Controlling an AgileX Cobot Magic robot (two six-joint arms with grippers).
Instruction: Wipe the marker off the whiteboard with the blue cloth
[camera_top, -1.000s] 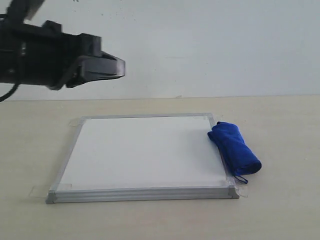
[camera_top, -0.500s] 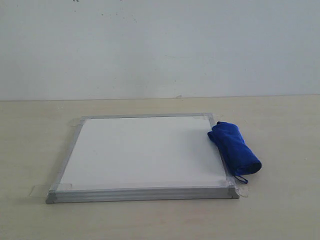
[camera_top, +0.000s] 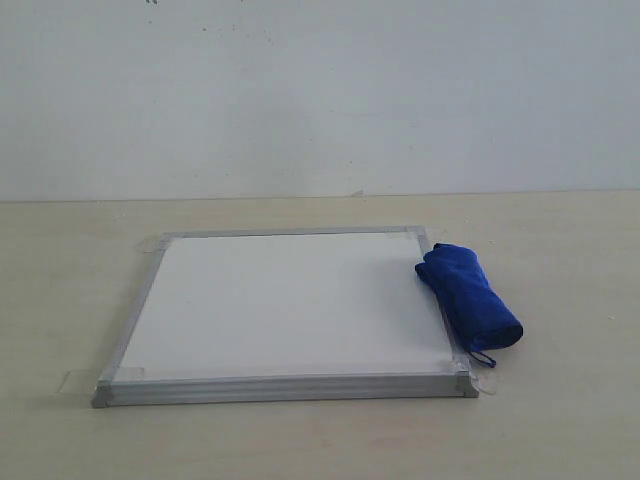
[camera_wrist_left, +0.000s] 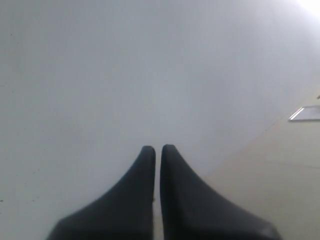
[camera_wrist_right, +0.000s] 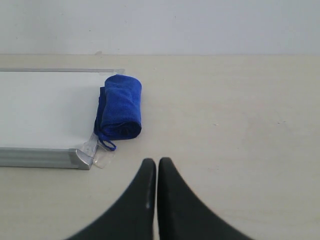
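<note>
The blue cloth (camera_top: 468, 308) is lying rolled against the whiteboard (camera_top: 285, 305) edge, seemingly parked, while the left gripper (camera_wrist_left: 158, 148) and right gripper (camera_wrist_right: 157, 161) are both sitting with fingers together, holding nothing.

Your exterior view sits low at the table's front, looking level across the whiteboard (camera_top: 285, 305) to the wall (camera_top: 320, 90) behind; the cloth (camera_top: 468, 296) lies on the board's right edge.

Your right wrist view looks out past its closed gripper (camera_wrist_right: 157, 162), from low over the table (camera_wrist_right: 225, 115), toward that same wall, and is near enough to catch the cloth (camera_wrist_right: 120, 106) and the board's right part (camera_wrist_right: 45, 107). It shares those with the exterior view.

Your left wrist view, past its closed gripper (camera_wrist_left: 158, 148), faces mostly wall (camera_wrist_left: 125, 70), with only a distant board corner (camera_wrist_left: 305, 113) at its edge.
</note>
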